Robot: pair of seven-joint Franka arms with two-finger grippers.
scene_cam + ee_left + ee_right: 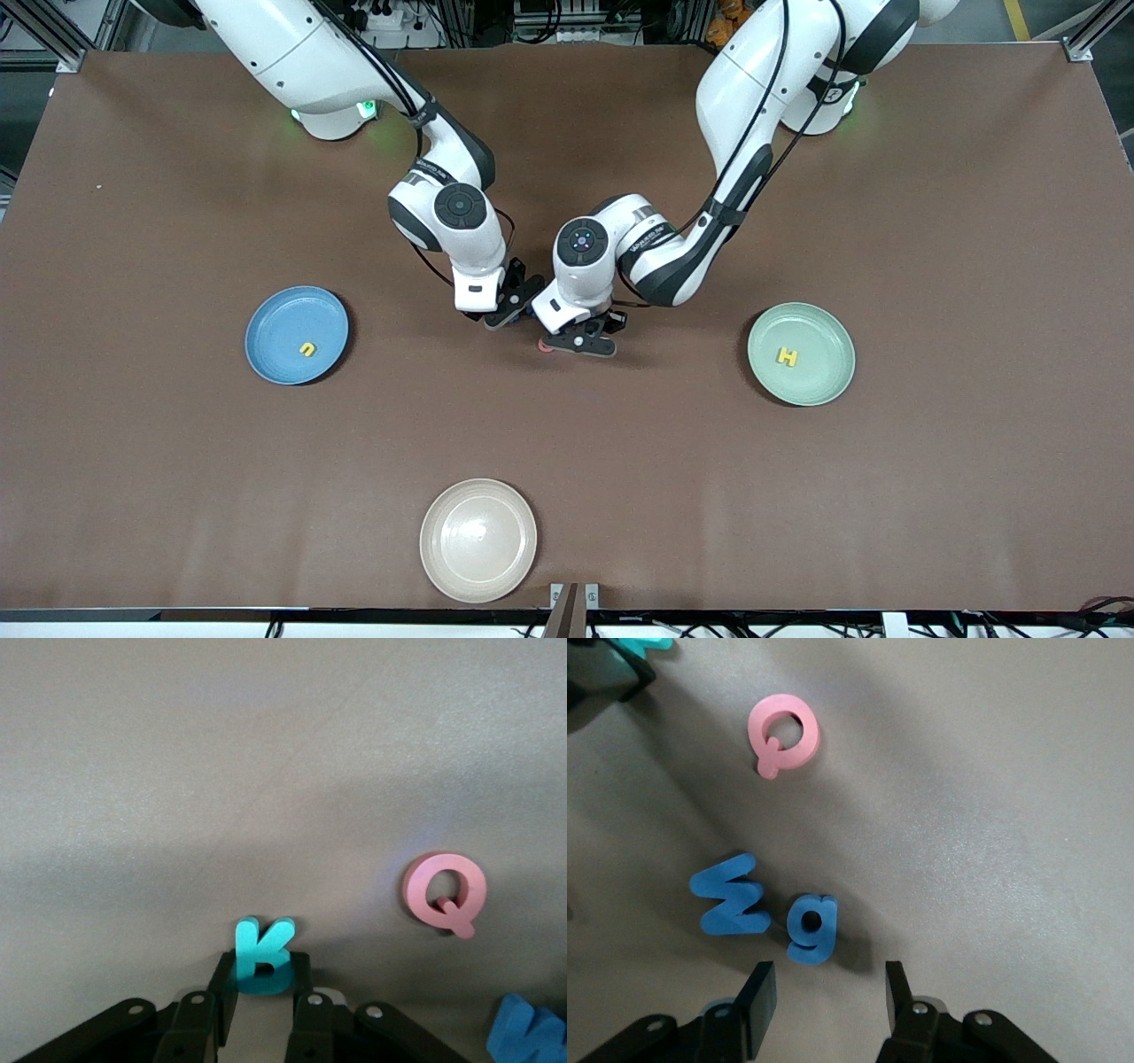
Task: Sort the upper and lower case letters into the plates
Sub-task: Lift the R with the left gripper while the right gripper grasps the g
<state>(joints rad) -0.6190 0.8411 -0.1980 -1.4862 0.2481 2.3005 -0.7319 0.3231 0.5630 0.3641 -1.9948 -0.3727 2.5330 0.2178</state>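
The left gripper [264,1005] is clamping the teal K [263,955] at mid-table. The right gripper [826,997] is hanging with fingers apart over the blue g [811,927], beside the blue W [730,896] and pink Q [783,730]. A yellow n [307,349] is lying in the blue plate [275,310], a yellow H [787,356] in the pale green plate [824,332].

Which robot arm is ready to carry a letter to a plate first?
The left arm. The left gripper is already shut on the teal K. The right gripper is open above the table, near the blue g, holding nothing.
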